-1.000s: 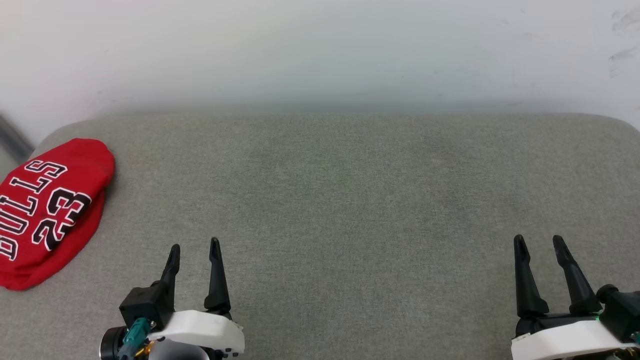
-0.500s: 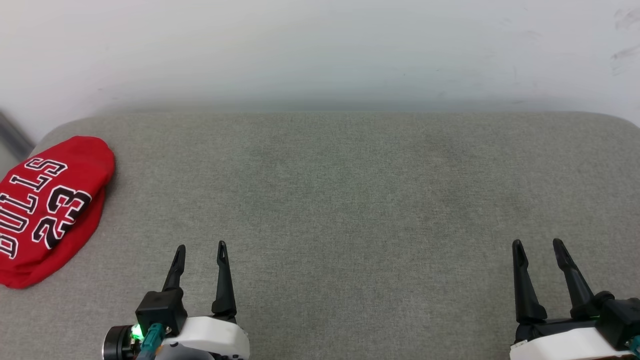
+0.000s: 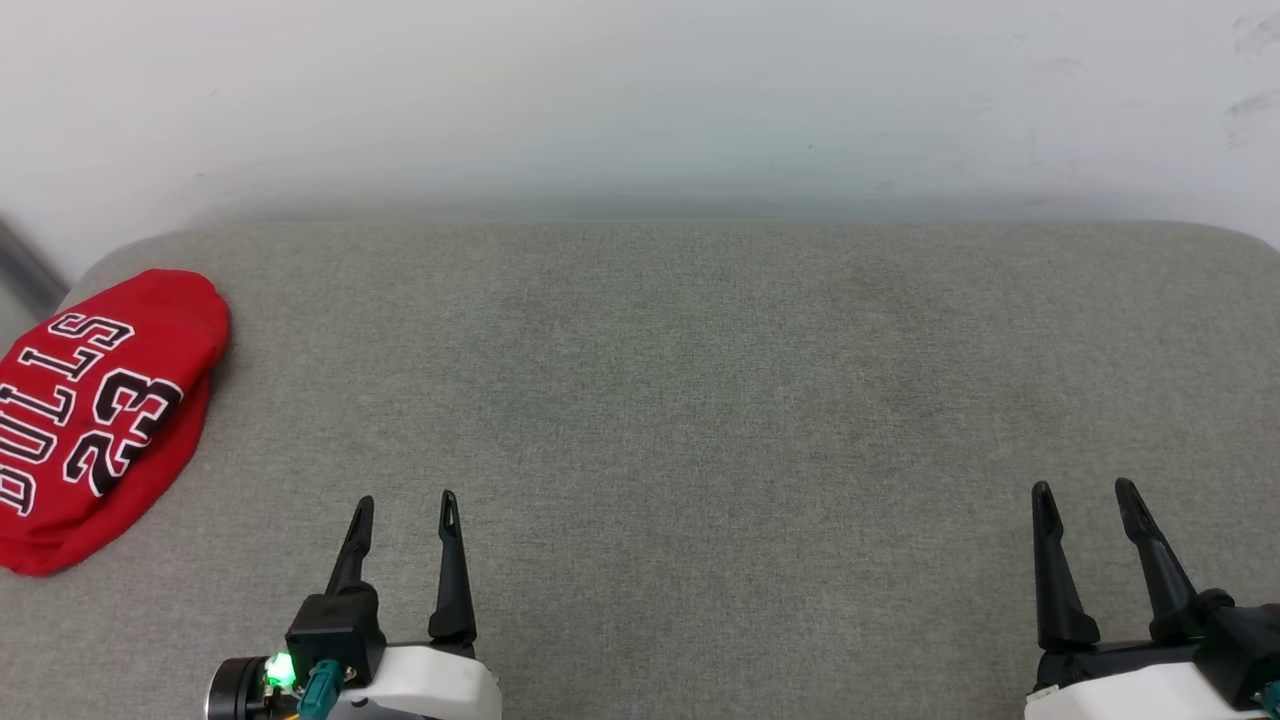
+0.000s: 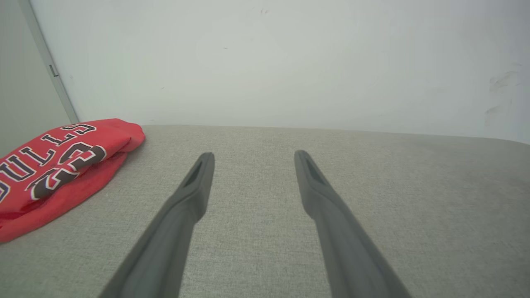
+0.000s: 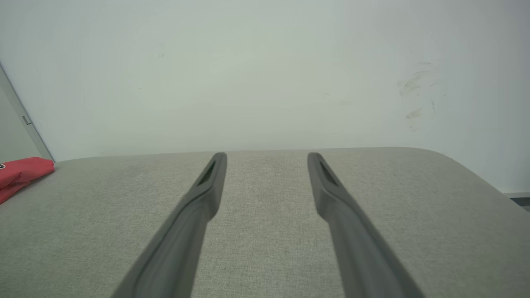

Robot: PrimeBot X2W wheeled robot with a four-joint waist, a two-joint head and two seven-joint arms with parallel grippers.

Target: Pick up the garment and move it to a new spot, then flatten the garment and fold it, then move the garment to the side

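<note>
The garment (image 3: pixel 95 415) lies folded into a compact red bundle at the far left edge of the grey cushion, its black "BULLS 23" lettering facing up. It also shows in the left wrist view (image 4: pixel 58 161) and as a red corner in the right wrist view (image 5: pixel 20 174). My left gripper (image 3: pixel 405 505) stands open near the front edge, right of the garment and apart from it, with nothing between its fingers. At the lower right my right gripper (image 3: pixel 1085 490) is open and holds nothing too.
The grey upholstered surface (image 3: pixel 680 400) stretches wide between both grippers. A white wall (image 3: pixel 640 100) rises directly behind it. The cushion's rounded corners fall away at the far left and far right.
Both grippers have drawn back slightly toward the bottom of the head view; the left one also shifted a little right. The garment has not moved.
</note>
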